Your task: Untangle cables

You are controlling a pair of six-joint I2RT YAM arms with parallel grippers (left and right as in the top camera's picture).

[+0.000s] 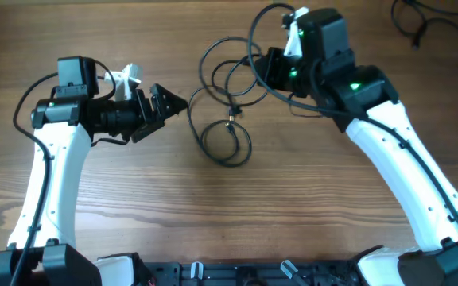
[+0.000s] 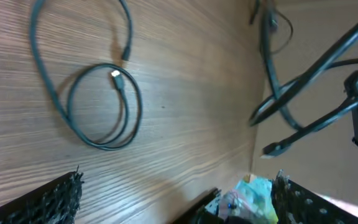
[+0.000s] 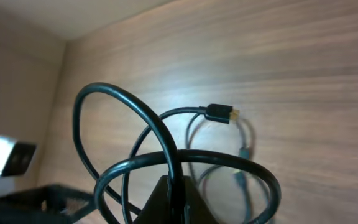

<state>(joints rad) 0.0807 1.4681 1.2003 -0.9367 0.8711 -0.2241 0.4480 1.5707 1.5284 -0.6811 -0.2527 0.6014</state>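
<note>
A tangle of thin black cables point(image 1: 231, 117) lies at the table's middle, with a small coil nearest the front and looser loops behind. My right gripper point(image 1: 267, 68) is shut on a black cable loop point(image 3: 166, 134) and holds it lifted off the wood. A gold-tipped plug point(image 3: 220, 114) hangs below it. My left gripper point(image 1: 165, 114) is open and empty, just left of the tangle. Its wrist view shows the coil point(image 2: 73, 124) with a silvery plug point(image 2: 115, 74) flat on the table, ahead of the fingers point(image 2: 173, 202).
Another black cable point(image 1: 429, 24) lies apart at the far right corner of the wooden table point(image 1: 293, 214). The lifted cable strands point(image 2: 303, 78) hang at the right of the left wrist view.
</note>
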